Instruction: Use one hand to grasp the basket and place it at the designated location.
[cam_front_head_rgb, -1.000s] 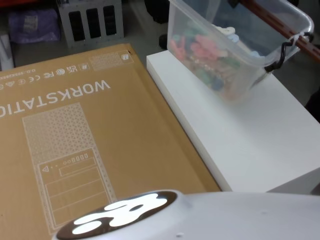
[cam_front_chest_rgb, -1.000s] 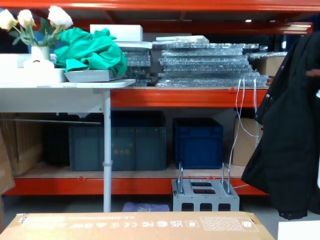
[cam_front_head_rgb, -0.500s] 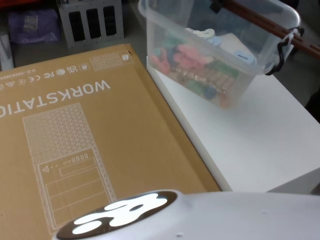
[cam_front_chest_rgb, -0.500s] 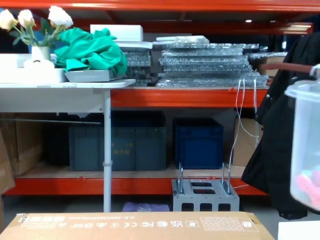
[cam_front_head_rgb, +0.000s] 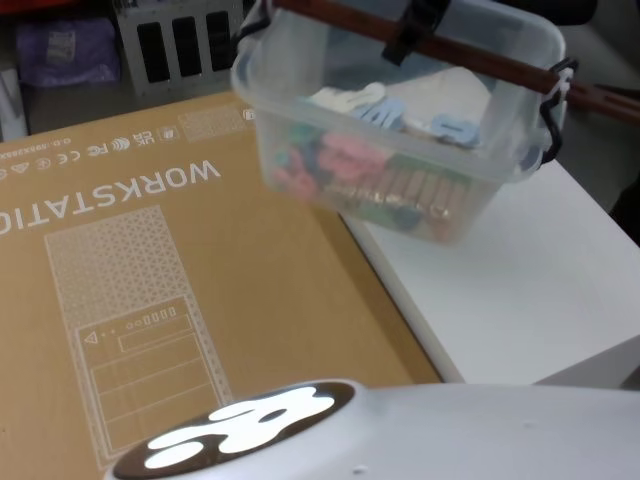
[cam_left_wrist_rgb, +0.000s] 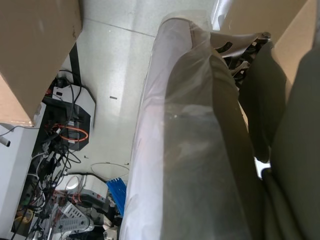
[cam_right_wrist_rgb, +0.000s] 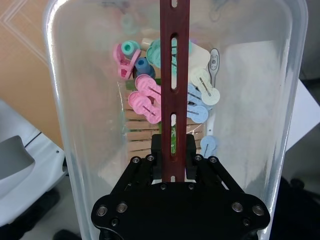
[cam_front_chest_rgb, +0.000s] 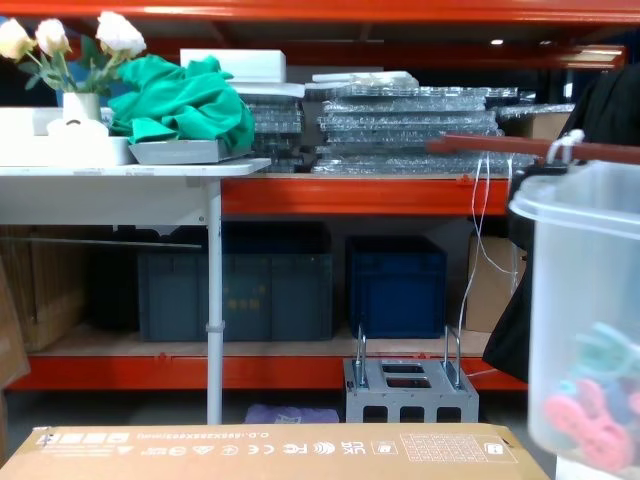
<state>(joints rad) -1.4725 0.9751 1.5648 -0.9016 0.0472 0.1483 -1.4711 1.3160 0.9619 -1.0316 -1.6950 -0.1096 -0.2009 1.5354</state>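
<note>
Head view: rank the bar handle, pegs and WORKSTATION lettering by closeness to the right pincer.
1. The bar handle: clamped in the right pincer, over the basket.
2. The pegs: just below, inside the basket.
3. The WORKSTATION lettering: on the cardboard box, off to the left.

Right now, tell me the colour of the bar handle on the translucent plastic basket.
Reddish-brown handle; right wrist view shows it best.

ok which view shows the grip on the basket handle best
The right wrist view: the right gripper has its fingers shut on the reddish-brown handle above the basket. The head view shows the black fingers on the handle from farther off; the chest view shows one handle end and basket wall.
</note>
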